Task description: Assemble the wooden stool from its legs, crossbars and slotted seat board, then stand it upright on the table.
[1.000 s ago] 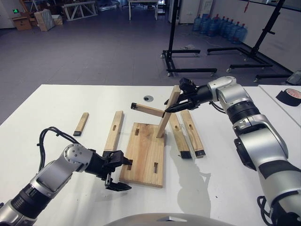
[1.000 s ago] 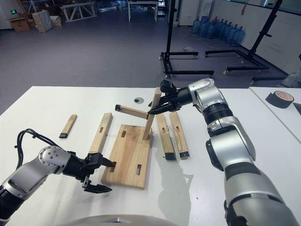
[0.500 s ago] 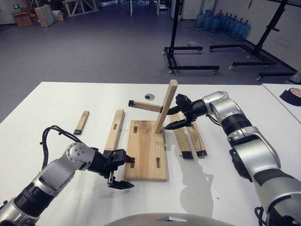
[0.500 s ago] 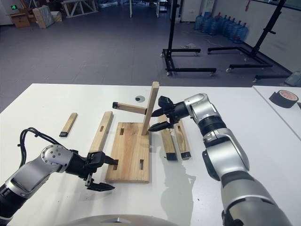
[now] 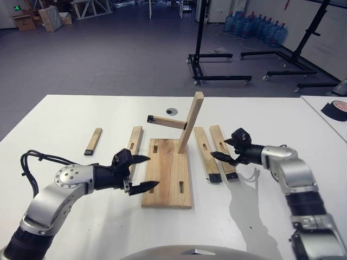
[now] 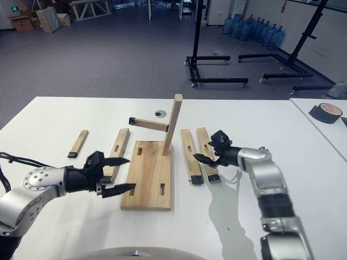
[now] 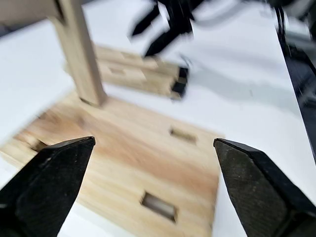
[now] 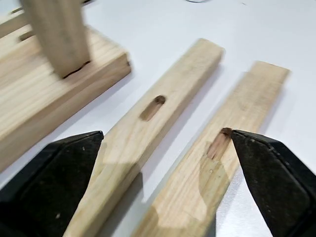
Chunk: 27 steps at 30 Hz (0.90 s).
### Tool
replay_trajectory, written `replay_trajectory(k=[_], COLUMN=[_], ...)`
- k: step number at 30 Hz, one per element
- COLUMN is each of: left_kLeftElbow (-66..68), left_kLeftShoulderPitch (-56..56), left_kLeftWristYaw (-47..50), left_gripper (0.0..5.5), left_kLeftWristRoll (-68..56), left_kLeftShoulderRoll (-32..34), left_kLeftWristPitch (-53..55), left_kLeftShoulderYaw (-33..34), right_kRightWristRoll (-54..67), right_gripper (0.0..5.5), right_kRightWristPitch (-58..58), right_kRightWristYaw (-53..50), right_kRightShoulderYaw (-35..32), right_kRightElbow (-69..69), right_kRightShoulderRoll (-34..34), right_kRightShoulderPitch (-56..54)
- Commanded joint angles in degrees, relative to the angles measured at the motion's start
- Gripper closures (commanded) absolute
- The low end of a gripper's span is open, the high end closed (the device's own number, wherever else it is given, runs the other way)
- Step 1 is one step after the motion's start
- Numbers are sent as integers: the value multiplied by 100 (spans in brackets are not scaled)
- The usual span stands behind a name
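Seat board beside L gripper, loose legs by R gripper

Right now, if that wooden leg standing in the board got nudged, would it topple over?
It would probably wobble rather than fall: the leg sits in a slot of the seat board, though it leans. The crossbar jutting from one side likely makes it lopsided. It looks like stiff, solid wood, so it should not bend.
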Motion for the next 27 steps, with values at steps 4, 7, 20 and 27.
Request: replay_trajectory(k=[4, 7, 20, 27], left_kLeftElbow=[-608, -725, -669, -359], left_kLeftShoulderPitch=[339, 346, 329, 165], left_kLeftWristYaw=[971, 1219, 1575, 1939], left_gripper=[109, 109, 109, 109], left_kLeftWristRoll=[-342, -439, -365, -20], left_kLeftShoulderRoll=[-535, -684, -797, -1108], left_kLeftWristPitch=[358, 414, 406, 74], left_kLeftShoulderYaw=[139, 137, -113, -165], right_kRightWristRoll=[-505, -358, -64, 390], right_gripper=[75, 75, 278, 347], right_kRightWristPitch=[-212, -87, 815, 970], right_kRightWristYaw=[-2355, -2416, -2159, -2275], right_kRightShoulderYaw=[-278, -407, -185, -636], right_kRightElbow=[-1011, -1127, -419, -253], right_kRightShoulderRoll=[1283, 1239, 811, 963], right_kRightShoulderPitch=[1028, 1083, 1126, 714])
